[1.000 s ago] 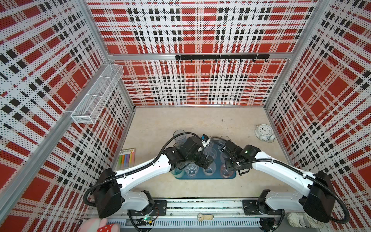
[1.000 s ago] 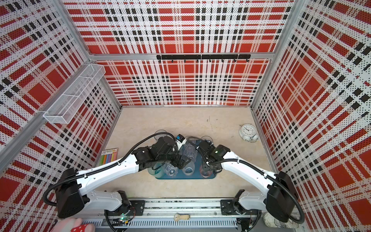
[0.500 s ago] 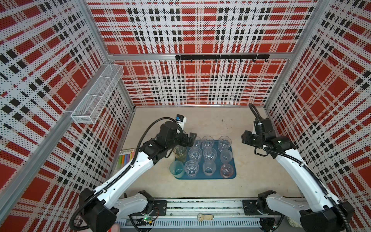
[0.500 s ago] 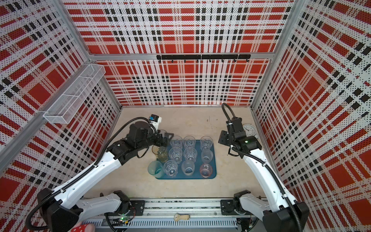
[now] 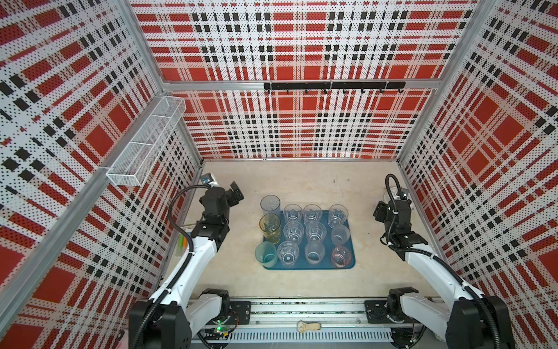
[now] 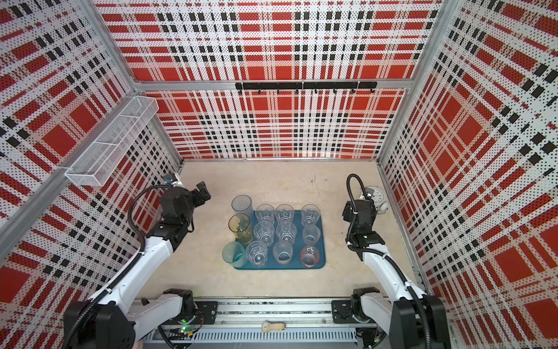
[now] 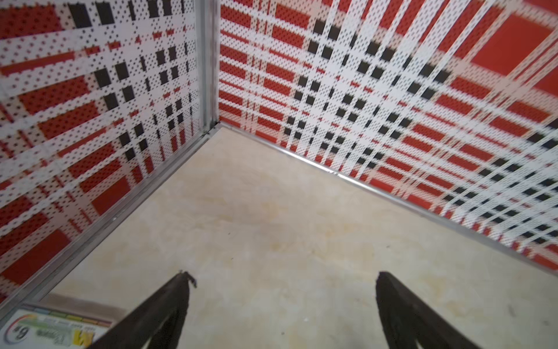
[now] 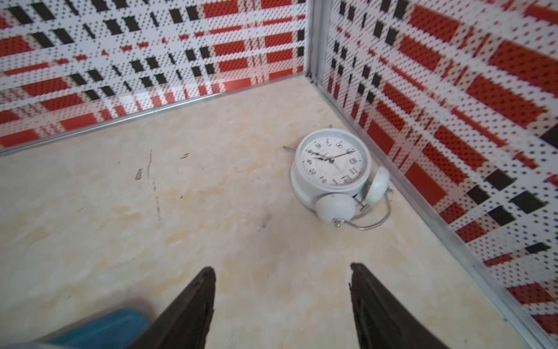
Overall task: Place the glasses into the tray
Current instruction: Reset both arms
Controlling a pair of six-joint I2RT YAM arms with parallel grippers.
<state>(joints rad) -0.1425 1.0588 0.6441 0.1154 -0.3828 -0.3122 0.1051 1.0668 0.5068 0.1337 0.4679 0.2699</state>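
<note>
In both top views the dark teal tray (image 5: 351, 266) (image 6: 322, 263) lies mid-table with several upright glasses on it: clear faceted ones (image 5: 293, 213), frosted ones (image 5: 340, 234) and a pink one (image 5: 341, 256). An amber glass (image 5: 269, 228) and a teal one (image 5: 265, 253) stand along its left edge. A grey-blue glass (image 5: 270, 205) stands at its far left corner; I cannot tell whether it rests on the tray. My left gripper (image 5: 235, 195) (image 7: 282, 278) is open and empty, left of the tray. My right gripper (image 5: 379, 211) (image 8: 282, 269) is open and empty, to its right.
A white alarm clock (image 8: 332, 163) (image 5: 392, 193) lies by the right wall, just beyond my right gripper. A colourful card (image 7: 45, 329) lies by the left wall. A wire basket (image 5: 145, 145) hangs on the left wall and a hook rail (image 5: 332, 86) on the back wall.
Both arms have drawn back from over the tray to its two sides. The right gripper's jaws have spread wider. The glasses stand uncovered.
</note>
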